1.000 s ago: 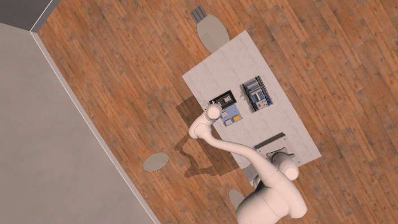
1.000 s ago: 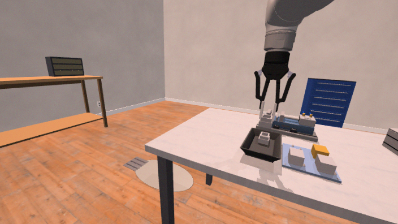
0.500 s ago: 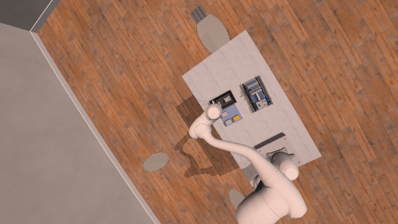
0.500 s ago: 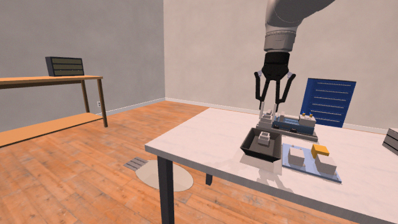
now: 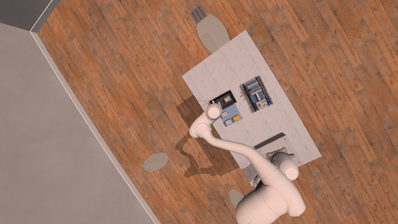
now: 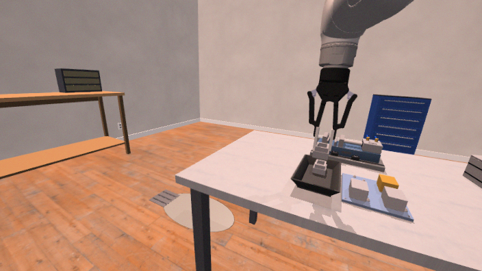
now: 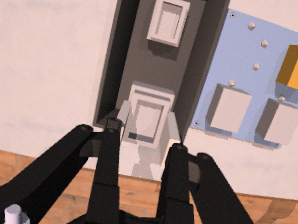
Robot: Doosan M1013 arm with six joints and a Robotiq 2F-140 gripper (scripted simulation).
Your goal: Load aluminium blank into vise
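Gripper (image 6: 324, 145) (image 7: 146, 118): closed on a finished part (image 6: 321, 150) (image 7: 149, 119), pocket facing up, held above the outfeed tray, near the counter's long edge by the infeed plate.
Outfeed tray (image 5: 235, 99) (image 6: 300, 172) (image 7: 210, 60): near that same long edge, closer to the counter's near-left corner in the exterior view.
Other finished part (image 5: 227, 98) (image 6: 320, 168) (image 7: 168, 22): inside the tray, pocket up, apart from the held one in the wrist view.
Infeed plate (image 5: 233, 110) (image 6: 371, 195) (image 7: 215, 102): just beside the tray along the same counter edge, carrying two aluminium blanks (image 5: 224, 114) (image 6: 359, 189) (image 7: 229, 109) and one brass blank (image 5: 236, 118) (image 6: 387, 182) (image 7: 290, 67).
In the way: tray walls around the parked part, plus pins (image 7: 256, 66) poking up between blanks.
Vise (image 5: 255, 93) (image 6: 356, 154): toward the counter's opposite long edge; can't tell what's in the opening.
Top view only: robot base plate (image 5: 295, 147) near the counter's short edge.
Exterior only: blue cabinet (image 6: 397, 124) beyond the counter.
Wrist only: clear look into the held pocket; hidden under the arm (image 5: 234, 147) from the top.
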